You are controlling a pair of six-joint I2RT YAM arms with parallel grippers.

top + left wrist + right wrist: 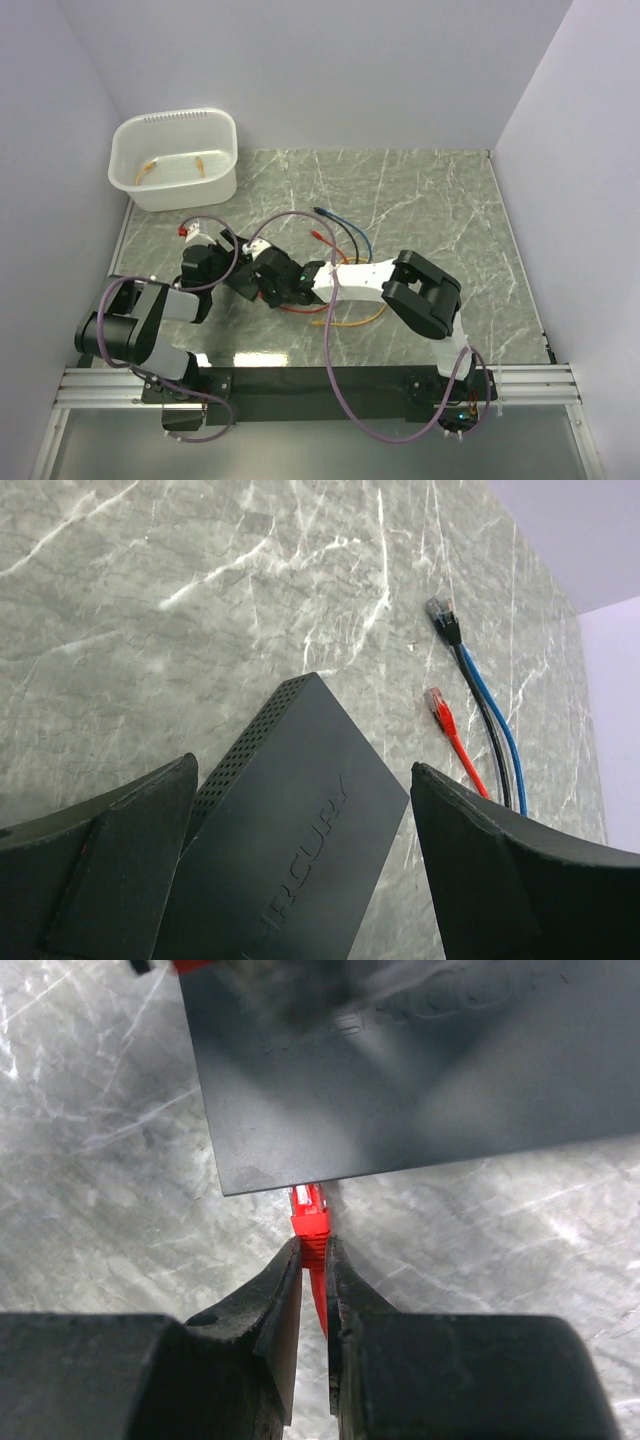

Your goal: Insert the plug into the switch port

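The switch (pixel 290 830) is a flat matte-black box lying on the marble table between the two arms. My left gripper (pixel 303 770) is open wide and straddles it. Its left finger (pixel 110 850) sits close against the vented side, and its right finger (pixel 510 870) stands clear of the box. My right gripper (pixel 312 1245) is shut on the ribbed boot of a red plug (pixel 310 1218). The plug's clear tip meets the near edge of the switch (pixel 420 1070) and disappears under its top face. From the top view both grippers (pixel 232 262) (pixel 272 283) crowd over the switch and hide most of it.
A loose red plug (pixel 438 705) and a black plug on a blue cable (pixel 443 615) lie on the table beyond the switch. A white tub (pixel 175 160) holding orange cables stands at the back left. Red and orange cable loops (pixel 355 318) lie under the right arm.
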